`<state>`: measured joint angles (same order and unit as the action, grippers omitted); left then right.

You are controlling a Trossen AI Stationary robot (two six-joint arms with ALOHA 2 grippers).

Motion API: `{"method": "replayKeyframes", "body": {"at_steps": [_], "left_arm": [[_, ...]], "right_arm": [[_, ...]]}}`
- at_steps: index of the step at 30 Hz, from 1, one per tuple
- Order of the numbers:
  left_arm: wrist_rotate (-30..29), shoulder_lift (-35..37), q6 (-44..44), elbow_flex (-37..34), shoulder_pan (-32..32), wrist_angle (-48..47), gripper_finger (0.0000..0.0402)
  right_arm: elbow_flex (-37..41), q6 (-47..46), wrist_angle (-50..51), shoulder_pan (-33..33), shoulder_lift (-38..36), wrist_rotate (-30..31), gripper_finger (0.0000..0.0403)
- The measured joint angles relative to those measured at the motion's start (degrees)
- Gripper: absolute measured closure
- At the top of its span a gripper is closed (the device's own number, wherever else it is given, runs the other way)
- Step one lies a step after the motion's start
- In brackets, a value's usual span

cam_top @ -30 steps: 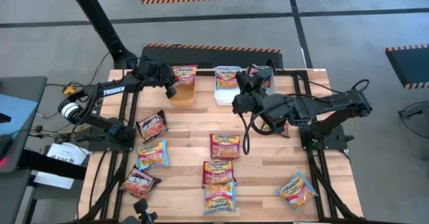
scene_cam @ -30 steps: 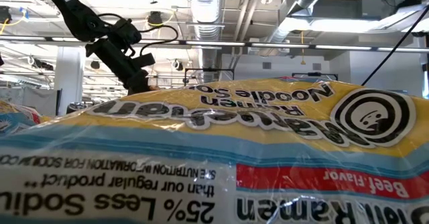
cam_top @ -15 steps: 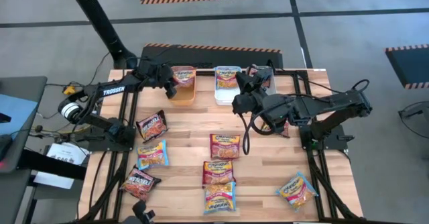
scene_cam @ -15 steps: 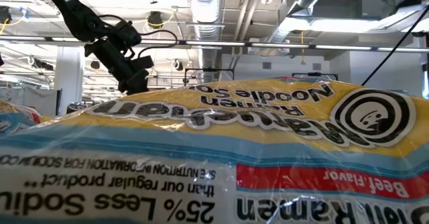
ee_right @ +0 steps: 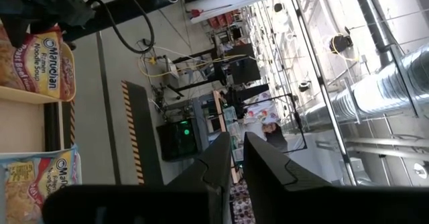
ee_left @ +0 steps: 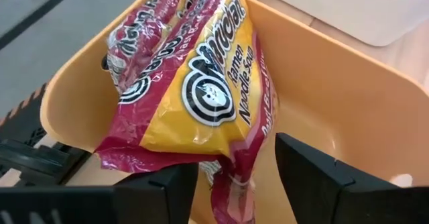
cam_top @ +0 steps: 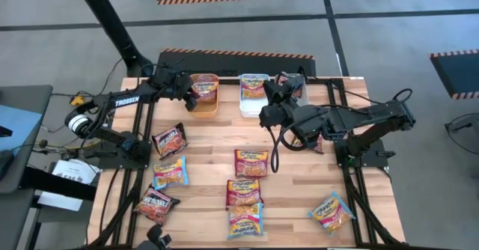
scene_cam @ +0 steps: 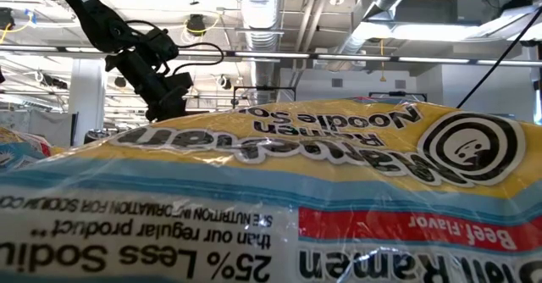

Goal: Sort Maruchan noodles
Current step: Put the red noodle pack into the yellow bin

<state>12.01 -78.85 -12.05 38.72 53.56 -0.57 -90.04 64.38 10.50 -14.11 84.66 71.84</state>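
Note:
My left gripper hangs open over the near-left rim of the orange bin. A maroon and yellow Maruchan packet lies loose inside the bin, past my spread fingers. The white bin holds a light blue packet. Several more packets lie on the wooden table: maroon, blue-pink, orange-yellow. My right gripper is raised beside the white bin; its fingers are nearly together with nothing between them.
A grey bin stands right of the white one, partly under the right arm. One packet fills the low view, with the left arm behind it. More packets lie at the front and front right.
My left gripper has opened and let go of the maroon and yellow packet, which now rests in the orange bin. The right arm has not moved.

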Motion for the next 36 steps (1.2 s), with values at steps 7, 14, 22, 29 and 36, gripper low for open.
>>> {"method": "replayKeyframes", "body": {"at_steps": [7,14,22,29,36], "left_arm": [[-0.7,0.0,-0.8,6.0,0.0,-7.6,0.0220],[-1.8,0.0,-1.4,9.8,0.0,-14.5,0.0220],[-2.3,0.0,-3.5,11.4,0.3,-18.7,0.0220],[-4.6,0.0,-4.0,18.2,0.3,-25.0,0.0220],[-4.8,0.1,-3.8,23.1,0.3,-29.8,0.0220]], "right_arm": [[0.0,0.0,0.6,0.0,0.0,0.0,0.0337],[0.0,-2.9,3.0,0.0,0.0,0.0,0.0337],[0.0,-3.1,4.1,0.0,0.0,0.0,0.0337],[0.0,-4.6,4.1,0.0,0.0,0.0,0.0337],[0.0,-4.6,4.1,0.0,0.0,0.1,0.0337]]}}
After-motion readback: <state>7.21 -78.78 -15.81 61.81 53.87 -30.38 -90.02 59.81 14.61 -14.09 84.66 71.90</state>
